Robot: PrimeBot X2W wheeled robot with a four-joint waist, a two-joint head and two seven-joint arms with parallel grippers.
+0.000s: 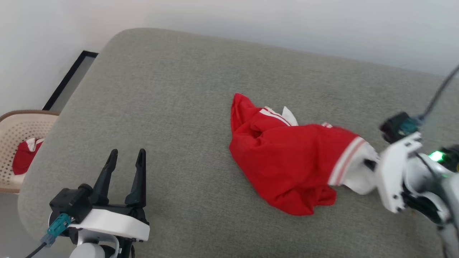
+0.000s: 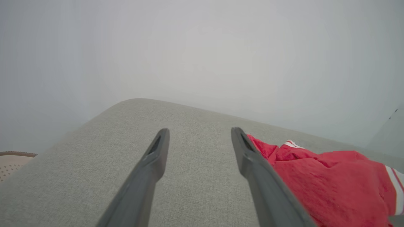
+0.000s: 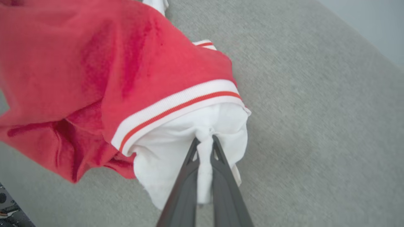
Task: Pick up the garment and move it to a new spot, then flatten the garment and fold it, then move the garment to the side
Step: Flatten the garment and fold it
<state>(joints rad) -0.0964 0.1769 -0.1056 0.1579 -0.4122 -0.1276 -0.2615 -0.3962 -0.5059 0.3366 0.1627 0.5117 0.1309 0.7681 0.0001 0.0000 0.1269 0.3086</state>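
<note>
- Right gripper (image 3: 205,139): jaws together, clamped on a narrow pleat of the white sleeve (image 3: 176,148), low over the right part of the grey cushion (image 1: 161,107). Its arm is blurred in the head view.
- Garment (image 1: 287,161): a crumpled red heap resting on the cushion, right of its middle. The striped trim (image 3: 176,107) sits just behind the pinched sleeve. No lettering shows, so which face is up cannot be told.
- Left gripper (image 1: 127,152): jaws wide apart and holding nothing, above the cushion's near-left part and well apart from the heap.
- Basket (image 1: 21,132): stands beyond the cushion's left edge, with another red-and-white cloth (image 1: 23,157) inside.
- Risk 1, slippage: the hold takes only a thin tuck of sleeve fabric, so the weight of the red body could pull it free once lifted.
- Risk 2, dragging: a single hold at one sleeve would likely leave the bulk trailing over the cushion, tightening the creases and making flattening harder.
- Risk 3, overrun: the grasp is already toward the cushion's right side, so carrying further that way could drop cloth over that edge.
- Risk 4, twisting: with no second hold, the shirt may rotate as it hangs and land inside out or doubled.
</note>
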